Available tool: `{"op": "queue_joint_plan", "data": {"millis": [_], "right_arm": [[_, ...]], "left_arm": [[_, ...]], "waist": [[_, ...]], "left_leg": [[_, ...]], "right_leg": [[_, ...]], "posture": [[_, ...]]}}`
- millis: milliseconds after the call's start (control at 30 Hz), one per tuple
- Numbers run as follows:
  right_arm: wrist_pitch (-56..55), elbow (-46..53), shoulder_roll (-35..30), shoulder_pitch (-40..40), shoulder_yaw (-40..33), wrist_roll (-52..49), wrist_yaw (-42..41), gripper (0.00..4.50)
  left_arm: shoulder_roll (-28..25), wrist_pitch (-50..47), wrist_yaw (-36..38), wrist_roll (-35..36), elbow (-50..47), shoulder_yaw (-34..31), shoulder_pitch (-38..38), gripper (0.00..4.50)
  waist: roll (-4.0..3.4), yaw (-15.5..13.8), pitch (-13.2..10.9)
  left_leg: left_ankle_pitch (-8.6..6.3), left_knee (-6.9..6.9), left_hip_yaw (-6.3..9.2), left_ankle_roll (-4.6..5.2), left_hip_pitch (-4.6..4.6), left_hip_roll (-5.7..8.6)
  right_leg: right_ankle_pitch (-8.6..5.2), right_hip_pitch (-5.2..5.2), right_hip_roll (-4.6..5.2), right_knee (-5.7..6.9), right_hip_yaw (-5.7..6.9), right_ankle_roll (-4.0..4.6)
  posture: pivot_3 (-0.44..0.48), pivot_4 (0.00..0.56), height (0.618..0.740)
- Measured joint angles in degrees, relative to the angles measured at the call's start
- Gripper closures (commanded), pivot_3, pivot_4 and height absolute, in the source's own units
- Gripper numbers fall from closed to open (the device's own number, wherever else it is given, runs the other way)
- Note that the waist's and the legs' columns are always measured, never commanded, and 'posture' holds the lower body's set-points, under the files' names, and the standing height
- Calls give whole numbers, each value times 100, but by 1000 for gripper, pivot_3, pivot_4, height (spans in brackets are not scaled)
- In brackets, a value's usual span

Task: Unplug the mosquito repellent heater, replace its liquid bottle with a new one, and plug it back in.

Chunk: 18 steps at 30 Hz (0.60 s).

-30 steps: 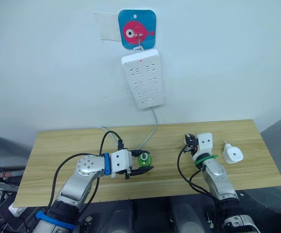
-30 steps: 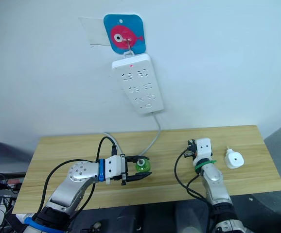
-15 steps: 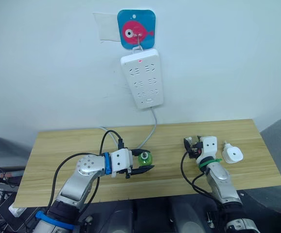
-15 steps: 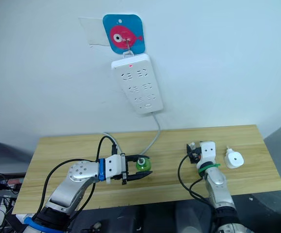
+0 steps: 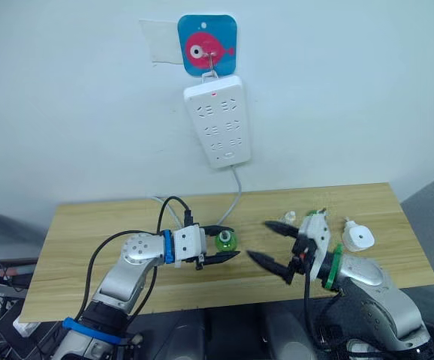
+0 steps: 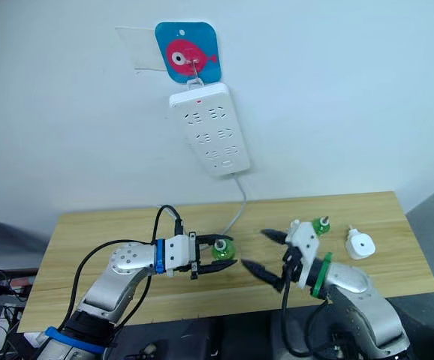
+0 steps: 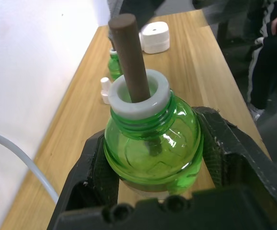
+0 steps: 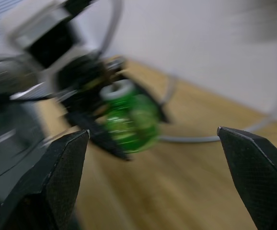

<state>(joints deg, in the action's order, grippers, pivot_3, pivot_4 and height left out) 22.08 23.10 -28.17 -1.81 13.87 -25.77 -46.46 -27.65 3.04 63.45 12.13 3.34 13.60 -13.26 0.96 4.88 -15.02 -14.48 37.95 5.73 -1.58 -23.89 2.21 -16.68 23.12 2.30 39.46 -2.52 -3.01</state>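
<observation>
From the head camera I see a wooden table (image 5: pixel 89 225) against a pale wall, with a white power strip (image 5: pixel 218 120) hanging under a blue fish hook plate (image 5: pixel 207 45), its cable (image 5: pixel 236 199) trailing down onto the tabletop. My left gripper (image 5: pixel 218 244) is closed around a green liquid bottle (image 5: pixel 224 241) standing near the table's middle. My right gripper (image 5: pixel 275 244) hangs just right of it with its fingers spread wide and nothing between them, pointing left toward that bottle. The mosquito repellent heater (image 5: pixel 359 238) lies unplugged on the table at the far right, well apart from the strip. In the right eye view a second green bottle (image 6: pixel 321 225) stands just left of the heater. From the left wrist camera, I see the gripped bottle (image 7: pixel 153 143) upright between the two black fingers (image 7: pixel 93 167), a brown wick (image 7: pixel 128 52) rising from its white collar, and a small white cap (image 7: pixel 105 90) on the wood beyond. From the right wrist camera, the open fingers (image 8: pixel 64 177) frame the held bottle, though blurred.
</observation>
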Motion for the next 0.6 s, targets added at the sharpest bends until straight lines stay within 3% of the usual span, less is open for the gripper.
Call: {"op": "queue_joint_plan", "data": {"millis": [167,400,500,600], "right_arm": [[-50,-387,471,-619,347,209,-103,21],[-207,-523,761,-666,626,503,-65,21],[-352,-611,811,-673,651,654,-66,652],[-560,-781,778,-677,642,773,-93,1673]], "left_arm": [[22,138,185,-3,52,98,-93,2239],[20,165,223,-3,9,138,-24,2239],[32,164,214,0,-119,165,15,2239],[30,163,216,0,-141,181,18,2239]], "waist": [[0,4,0],[1,-2,0],[1,-4,0],[1,-5,0]], "left_leg": [[0,-2,5,-1,0,-4],[0,-1,8,-1,-2,1],[1,-2,10,-1,-2,1],[1,-1,8,-1,-2,1]], "right_leg": [[0,4,-1,2,4,0],[0,4,5,-1,6,0],[0,5,4,-1,7,0],[0,5,4,-1,6,0]], "posture": [[-101,269,740],[-96,258,740],[-94,254,740],[-92,252,740]]}}
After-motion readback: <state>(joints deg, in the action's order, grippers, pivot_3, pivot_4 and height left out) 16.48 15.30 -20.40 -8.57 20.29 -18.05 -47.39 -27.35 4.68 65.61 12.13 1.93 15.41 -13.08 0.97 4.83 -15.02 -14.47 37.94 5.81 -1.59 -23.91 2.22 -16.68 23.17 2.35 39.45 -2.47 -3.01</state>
